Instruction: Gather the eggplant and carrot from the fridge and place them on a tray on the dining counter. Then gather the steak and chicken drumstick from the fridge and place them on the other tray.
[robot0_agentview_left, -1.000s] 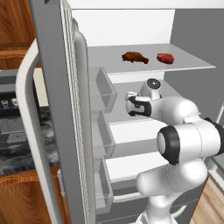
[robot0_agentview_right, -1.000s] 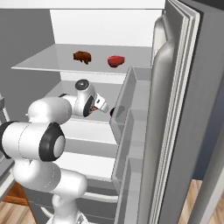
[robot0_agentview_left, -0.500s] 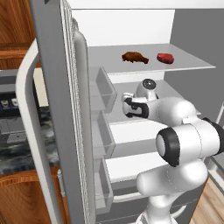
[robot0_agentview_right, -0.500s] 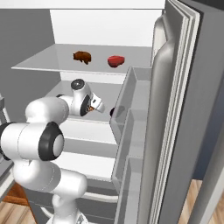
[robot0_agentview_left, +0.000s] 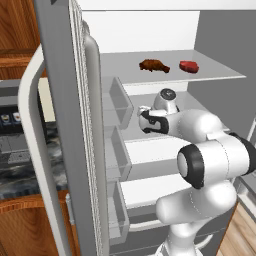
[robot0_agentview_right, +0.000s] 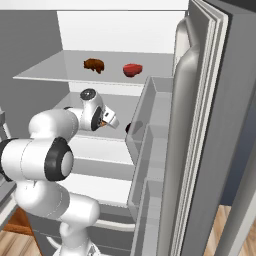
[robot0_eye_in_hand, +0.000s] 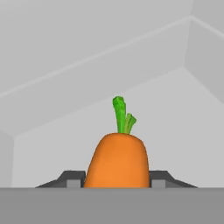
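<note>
Two pincer fingertips flush against carrot flanks.

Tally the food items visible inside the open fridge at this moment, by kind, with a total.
Carrot, between the finger tips: 1
Chicken drumstick, upper shelf: 1
Steak, upper shelf: 1
Dark rounded item beside the door bin, likely the eggplant: 1
Total: 4

Drumstick, steak on fridge shelf
</note>
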